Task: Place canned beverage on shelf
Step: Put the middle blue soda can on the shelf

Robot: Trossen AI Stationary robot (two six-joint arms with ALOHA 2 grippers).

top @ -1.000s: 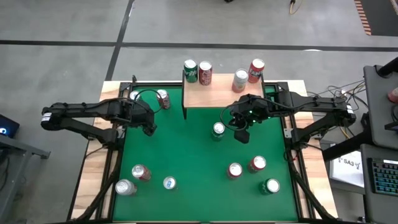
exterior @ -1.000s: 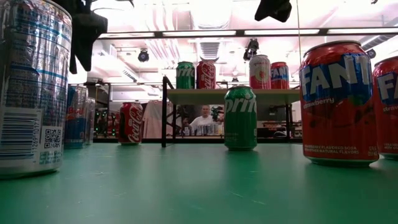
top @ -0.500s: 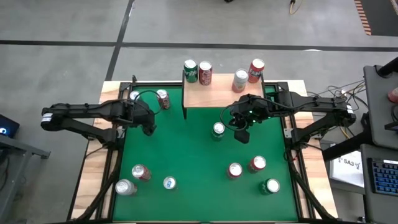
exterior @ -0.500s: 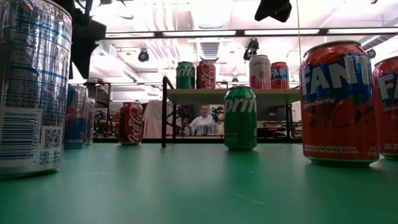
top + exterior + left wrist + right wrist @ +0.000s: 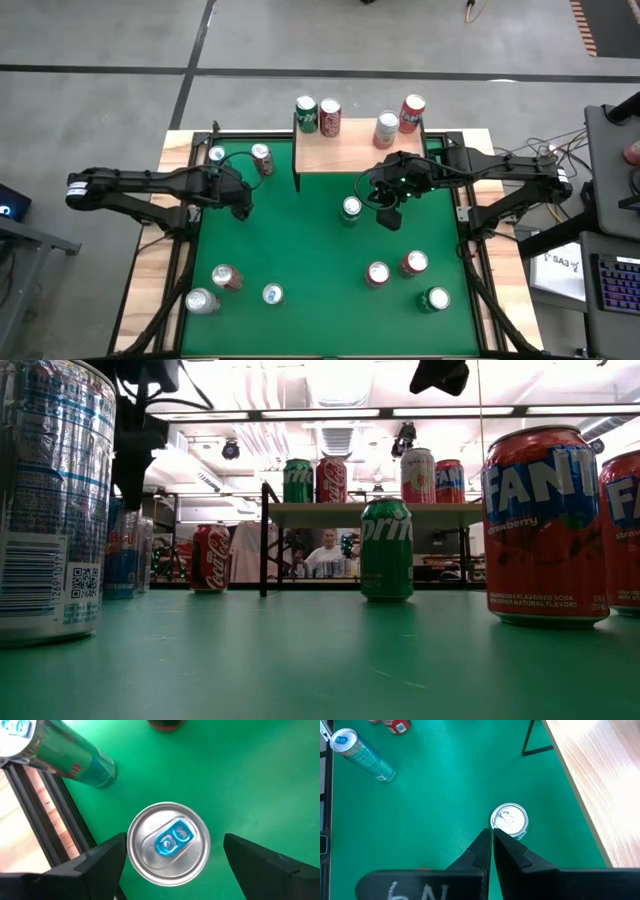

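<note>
The shelf [image 5: 355, 152], a light wooden board on thin black legs, stands at the table's far middle with several cans on it. My left gripper [image 5: 175, 840] is open above a silver can with a blue tab [image 5: 167, 844] that stands upright on the green felt at the far left; its fingers stand on either side of the can's top without touching it. In the high view my left gripper [image 5: 240, 203] hides this can. My right gripper [image 5: 492, 837] is shut and empty, above the felt beside a green Sprite can [image 5: 350, 208], in front of the shelf.
A slim blue-topped can [image 5: 217, 155] and a red Coke can [image 5: 262, 158] stand just beyond my left gripper. Several more cans stand near the near edge, such as a red one [image 5: 377, 273] and a green one [image 5: 435, 298]. A black frame rail [image 5: 55, 805] borders the felt's left side.
My left gripper has gone down toward the silver can under it; in the low view its dark shape shows lower than a second ago.
</note>
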